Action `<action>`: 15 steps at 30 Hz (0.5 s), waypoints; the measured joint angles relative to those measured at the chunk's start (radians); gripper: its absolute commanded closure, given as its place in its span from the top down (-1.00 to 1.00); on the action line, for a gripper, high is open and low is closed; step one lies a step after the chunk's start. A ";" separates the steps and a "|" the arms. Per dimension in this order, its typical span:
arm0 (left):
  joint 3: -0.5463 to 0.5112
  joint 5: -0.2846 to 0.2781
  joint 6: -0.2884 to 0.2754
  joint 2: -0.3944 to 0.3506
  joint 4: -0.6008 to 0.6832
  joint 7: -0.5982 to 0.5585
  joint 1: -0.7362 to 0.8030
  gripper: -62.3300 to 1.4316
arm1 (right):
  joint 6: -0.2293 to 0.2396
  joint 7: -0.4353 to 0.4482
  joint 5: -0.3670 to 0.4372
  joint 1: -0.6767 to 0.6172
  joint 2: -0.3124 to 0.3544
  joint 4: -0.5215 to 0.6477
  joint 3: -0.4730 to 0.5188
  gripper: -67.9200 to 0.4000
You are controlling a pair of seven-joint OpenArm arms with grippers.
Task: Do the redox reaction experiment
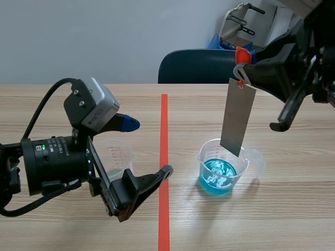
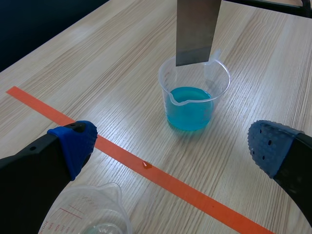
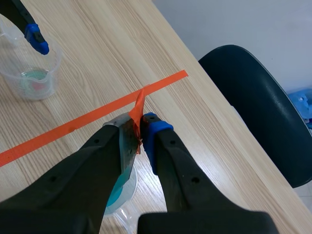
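A grey metal plate [image 1: 238,117] hangs upright from an orange clip [image 1: 242,55], and my right gripper [image 1: 247,61] is shut on that clip. The plate's lower edge sits about level with the rim of a clear beaker [image 1: 222,167] holding blue liquid, apparently above the liquid. The left wrist view shows the plate [image 2: 197,29] over the blue beaker [image 2: 194,92], ahead of my open left gripper [image 2: 173,146]. In the right wrist view the clip [image 3: 138,109] is pinched in the gripper [image 3: 141,129]. My left gripper [image 1: 146,149] stands open beside a second beaker [image 1: 116,157].
The second beaker [image 2: 87,214] holds a thin layer of pale liquid. An orange tape line [image 1: 164,157] runs down the table between the two beakers, with a small drop [image 2: 146,165] on it. A dark blue chair [image 1: 199,65] stands behind the far edge.
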 measured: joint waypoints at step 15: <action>0.000 0.000 0.000 0.000 0.000 0.000 0.000 1.00 | 0.000 0.185 -0.195 -0.007 0.000 -0.115 -0.126 -0.97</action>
